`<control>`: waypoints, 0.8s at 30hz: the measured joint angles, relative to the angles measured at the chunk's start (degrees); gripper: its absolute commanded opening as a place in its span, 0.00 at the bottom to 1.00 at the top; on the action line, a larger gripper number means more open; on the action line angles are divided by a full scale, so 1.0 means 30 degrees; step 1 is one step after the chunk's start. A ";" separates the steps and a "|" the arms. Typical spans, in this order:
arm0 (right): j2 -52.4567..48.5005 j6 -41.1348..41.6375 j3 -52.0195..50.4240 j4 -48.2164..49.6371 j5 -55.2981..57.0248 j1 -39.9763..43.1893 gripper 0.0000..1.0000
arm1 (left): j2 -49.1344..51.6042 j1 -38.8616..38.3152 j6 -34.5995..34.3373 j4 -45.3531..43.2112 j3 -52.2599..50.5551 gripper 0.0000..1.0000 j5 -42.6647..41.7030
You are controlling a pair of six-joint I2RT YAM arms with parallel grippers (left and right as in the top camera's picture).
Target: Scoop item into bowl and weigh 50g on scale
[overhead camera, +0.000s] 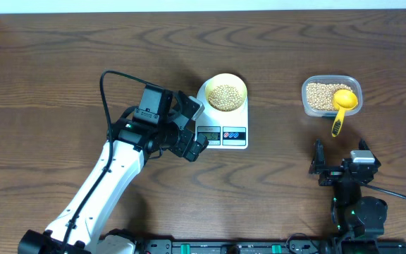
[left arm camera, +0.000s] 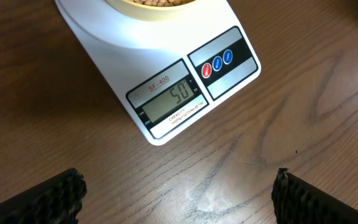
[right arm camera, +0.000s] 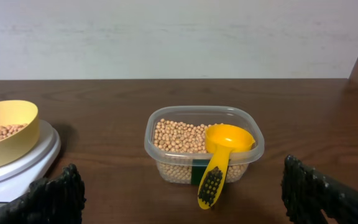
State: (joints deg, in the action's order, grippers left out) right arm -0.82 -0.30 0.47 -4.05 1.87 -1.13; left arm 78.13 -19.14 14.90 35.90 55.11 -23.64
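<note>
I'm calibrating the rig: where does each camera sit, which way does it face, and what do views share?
Overhead: above the table, looking straight down on scale, bowl, tub and scoop; both arms, left tool and right tool, show.
Left wrist: on the left arm, angled down at the scale's display; its fingers show in the bottom corners.
Right wrist: on the right arm, low, facing level at the tub; its fingers show in the bottom corners.
Shared: all three see the bowl on the scale.

Scale (overhead camera: 222, 121) seemingly common to all views
</note>
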 measured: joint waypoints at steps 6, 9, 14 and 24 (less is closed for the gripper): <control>0.0000 -0.0095 0.0000 0.0000 0.0000 0.0000 0.99 | 0.0000 0.0000 0.0000 0.0007 0.0000 0.98 0.0000; 0.0000 -0.0124 0.0000 0.0007 0.0000 0.0000 0.99 | 0.0000 0.0000 0.0000 0.0000 0.0000 0.98 0.0000; 0.0000 -0.0131 0.0000 0.0007 0.0000 0.0000 0.99 | 0.0000 0.0000 0.0000 0.0000 0.0000 0.98 0.0000; 0.0000 -0.1115 0.0000 -0.0007 0.0000 0.0000 0.99 | 0.0000 0.0000 0.0000 0.0000 0.0000 0.98 0.0000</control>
State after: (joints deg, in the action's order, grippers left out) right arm -0.82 -3.64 0.47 -4.08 1.87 -1.13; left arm 78.13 -19.14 14.90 35.90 55.11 -23.64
